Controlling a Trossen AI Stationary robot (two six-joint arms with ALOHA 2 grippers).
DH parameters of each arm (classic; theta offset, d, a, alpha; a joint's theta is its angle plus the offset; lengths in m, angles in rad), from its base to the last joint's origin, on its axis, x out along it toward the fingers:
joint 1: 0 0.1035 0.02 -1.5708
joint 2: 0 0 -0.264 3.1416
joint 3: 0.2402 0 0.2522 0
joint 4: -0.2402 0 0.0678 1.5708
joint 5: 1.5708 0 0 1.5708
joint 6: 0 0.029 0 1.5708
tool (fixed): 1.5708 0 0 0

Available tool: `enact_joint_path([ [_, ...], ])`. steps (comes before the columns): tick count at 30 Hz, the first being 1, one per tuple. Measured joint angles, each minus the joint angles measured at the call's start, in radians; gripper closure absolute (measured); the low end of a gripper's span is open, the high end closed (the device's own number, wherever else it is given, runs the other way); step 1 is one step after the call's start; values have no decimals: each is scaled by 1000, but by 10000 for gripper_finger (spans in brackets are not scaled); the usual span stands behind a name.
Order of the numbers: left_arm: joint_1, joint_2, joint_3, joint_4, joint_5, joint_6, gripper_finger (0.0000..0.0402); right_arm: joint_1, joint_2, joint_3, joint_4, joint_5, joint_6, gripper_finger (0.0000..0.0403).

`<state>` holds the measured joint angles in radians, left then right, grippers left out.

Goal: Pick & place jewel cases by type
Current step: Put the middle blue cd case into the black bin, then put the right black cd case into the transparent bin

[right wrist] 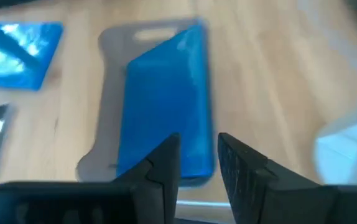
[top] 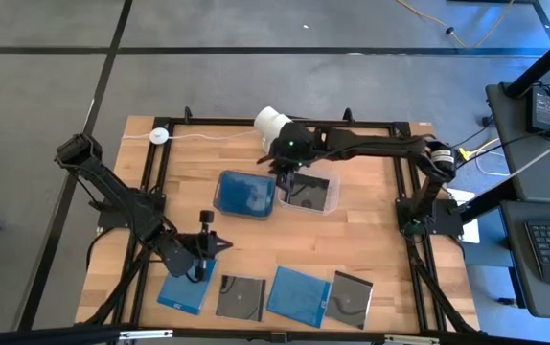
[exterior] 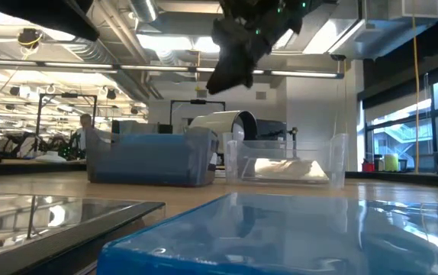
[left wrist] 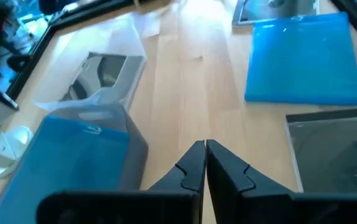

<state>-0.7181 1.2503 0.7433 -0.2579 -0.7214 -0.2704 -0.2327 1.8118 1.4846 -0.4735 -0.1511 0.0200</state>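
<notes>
From above, four jewel cases [top: 265,296] lie in a row at the tabletop's [top: 371,230] near edge, in front of the blue-filled tub [top: 245,193]. The left hand [top: 201,259] hangs over the leftmost blue case [top: 182,290], fingers pressed together, holding nothing. The right hand [right wrist: 197,162] is slightly spread and empty above that tub, beside the clear tub [top: 311,191].
</notes>
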Motion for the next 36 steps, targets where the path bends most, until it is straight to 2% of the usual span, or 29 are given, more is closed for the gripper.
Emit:
enact_joint_path([
  [4,0,0,0,23,0,5,389,31,-38,48,-107,12,1,292],
  [8,10,9,0,57,-15,49,389,112,-113,28,-148,13,29,292],
  [15,61,63,0,154,-20,192,380,343,-177,-144,-103,31,146,292],
  [21,131,168,0,292,1,278,322,497,-246,-317,60,112,311,292],
  [28,222,318,0,476,183,400,234,599,-358,-533,201,298,571,292],
  [33,271,404,0,550,392,430,204,655,-391,-655,286,300,727,292],
  [36,291,445,0,628,465,435,202,699,-408,-696,279,270,771,292],
])
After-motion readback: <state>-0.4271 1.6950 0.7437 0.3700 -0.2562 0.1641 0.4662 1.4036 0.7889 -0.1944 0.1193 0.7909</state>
